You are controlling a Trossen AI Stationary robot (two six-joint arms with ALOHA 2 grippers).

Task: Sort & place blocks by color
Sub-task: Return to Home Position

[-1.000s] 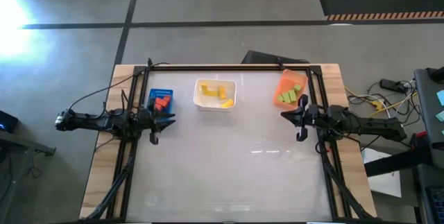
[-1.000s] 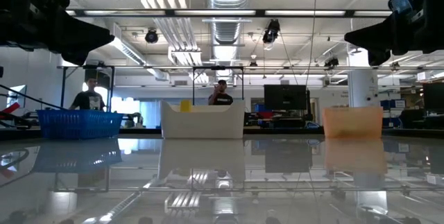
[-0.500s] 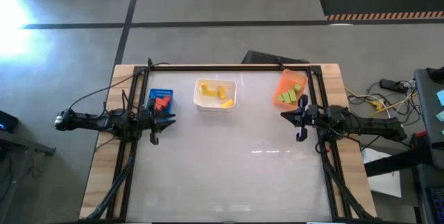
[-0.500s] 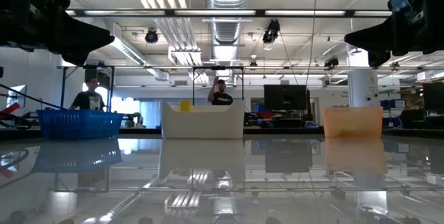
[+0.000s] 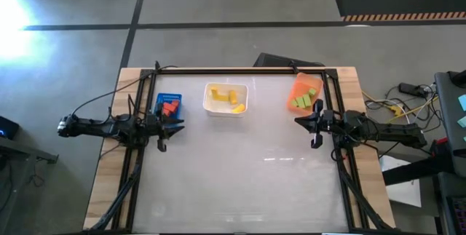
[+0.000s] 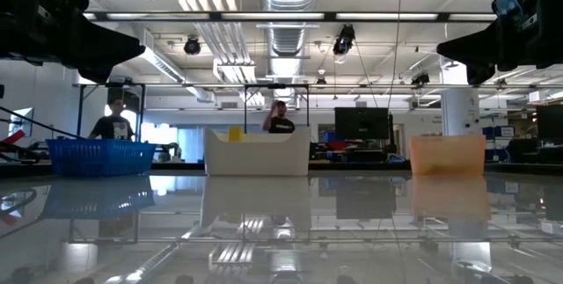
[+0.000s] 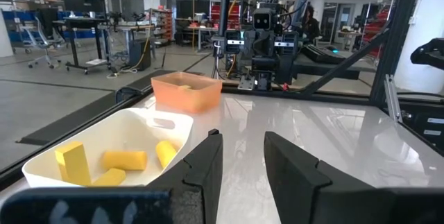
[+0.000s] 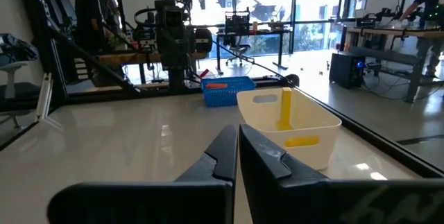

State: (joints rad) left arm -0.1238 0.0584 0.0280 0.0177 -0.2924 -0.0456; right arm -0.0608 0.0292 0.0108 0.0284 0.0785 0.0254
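The red blocks (image 5: 170,107) lie in the blue basket (image 5: 169,96), the yellow blocks (image 5: 227,98) in the white bin (image 5: 207,98) and the green blocks (image 5: 304,100) in the orange bin (image 5: 298,82). The three containers stand in a row along the far side of the table (image 5: 240,184), and no loose block shows outside them. By that showing the sorting itself looks done, and the step in hand is the retreat to rest, not another pick. The left gripper (image 5: 177,124) hangs just beside the blue basket at the table's left edge, carrying nothing, its fingers (image 7: 201,172) parted by a narrow gap. The right gripper (image 5: 300,121) hangs just beside the orange bin at the right edge, also carrying nothing, its fingers (image 8: 260,156) pressed together. Both arms reach in low and level from their own sides, well apart from each other. The next move calls for little precision. Each arm should draw back toward its base without brushing the bin nearest it — the basket on the left, the orange bin on the right — so the sorted contents are not jostled.
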